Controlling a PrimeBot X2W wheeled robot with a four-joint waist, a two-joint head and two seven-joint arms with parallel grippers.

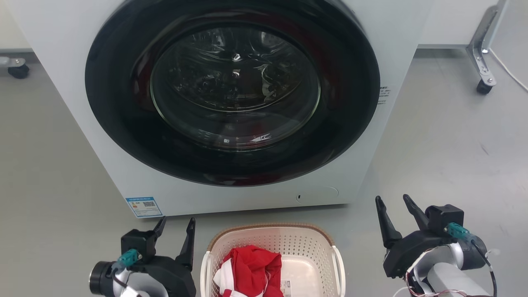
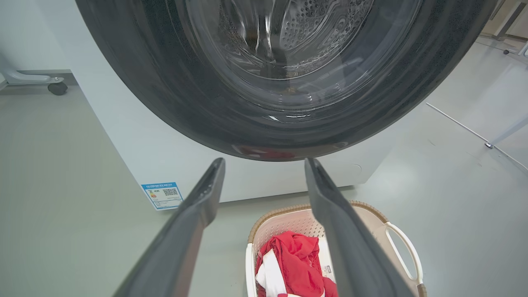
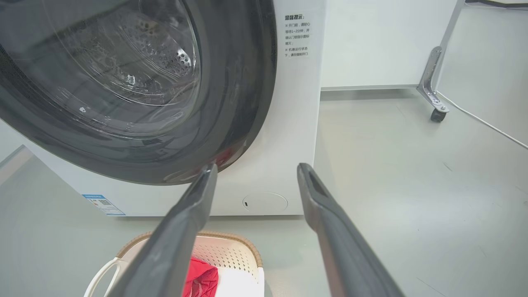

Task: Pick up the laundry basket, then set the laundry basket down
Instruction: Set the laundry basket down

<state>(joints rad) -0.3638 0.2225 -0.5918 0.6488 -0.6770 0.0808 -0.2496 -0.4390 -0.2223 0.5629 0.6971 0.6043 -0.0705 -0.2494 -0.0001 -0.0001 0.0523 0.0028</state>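
The laundry basket [image 1: 307,243] sits on the floor [image 1: 433,144] between the left gripper [image 1: 177,222] and right gripper [image 1: 392,201], both spread open and empty. It looks light and stiff; the white side handles [image 1: 340,264] seem the best hold.

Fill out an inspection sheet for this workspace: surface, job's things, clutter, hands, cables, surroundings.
Surface: grey floor, faint scuffs.
Job's things: laundry basket on the floor before the washing machine, red and white cloth inside.
Clutter: nothing seen.
Hands: left hand and right hand both open, empty, either side of the basket, not touching it.
Cables: white cable on the floor at far right; thin wires at the right wrist.
Surroundings: washer door shut; metal leg on a caster at right.
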